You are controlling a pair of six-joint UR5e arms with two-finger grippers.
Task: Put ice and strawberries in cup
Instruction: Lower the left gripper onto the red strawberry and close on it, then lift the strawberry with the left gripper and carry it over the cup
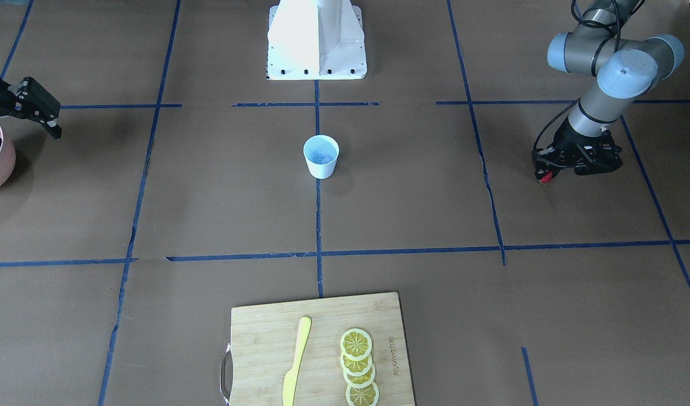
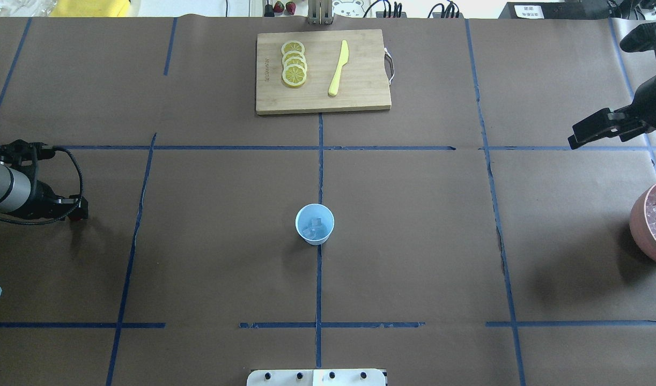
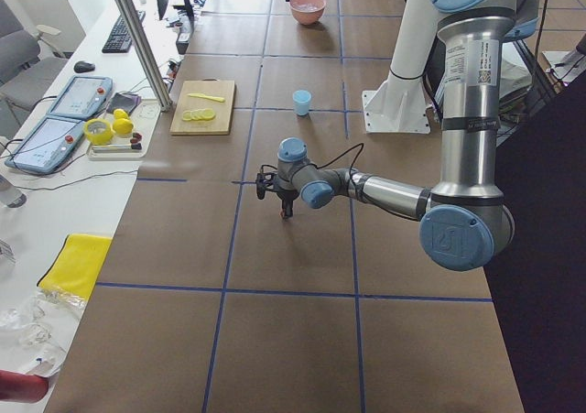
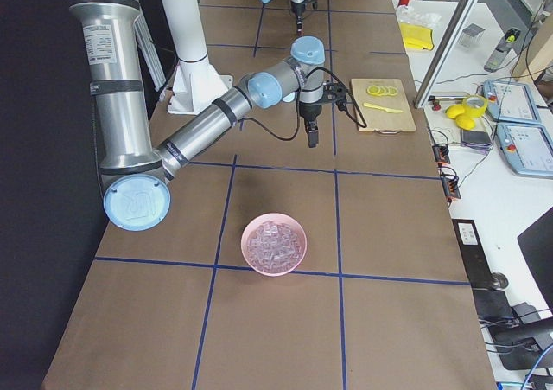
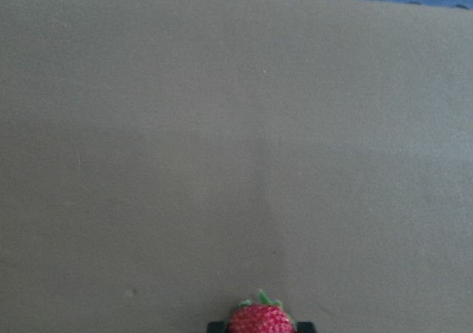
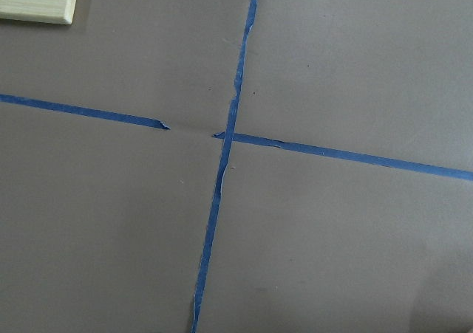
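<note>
The pale blue cup (image 2: pixel 314 236) stands upright at the table's middle with ice (image 2: pixel 314 227) cubes in it. More ice (image 4: pixel 273 241) fills the pink bowl (image 2: pixel 640 231) at the right edge. My left gripper (image 1: pixel 546 177) hangs low over the table far to the cup's left, shut on a small red strawberry (image 5: pixel 260 320) with a green cap. The right gripper (image 2: pixel 577 138) hovers open and empty beyond the bowl, far to the right of the cup.
A wooden cutting board (image 2: pixel 322 103) at the far middle carries several lemon slices (image 2: pixel 294 64) and a yellow knife (image 2: pixel 338 68). Two other strawberries (image 2: pixel 284 7) lie past the table's far edge. Blue tape lines cross the brown table cover.
</note>
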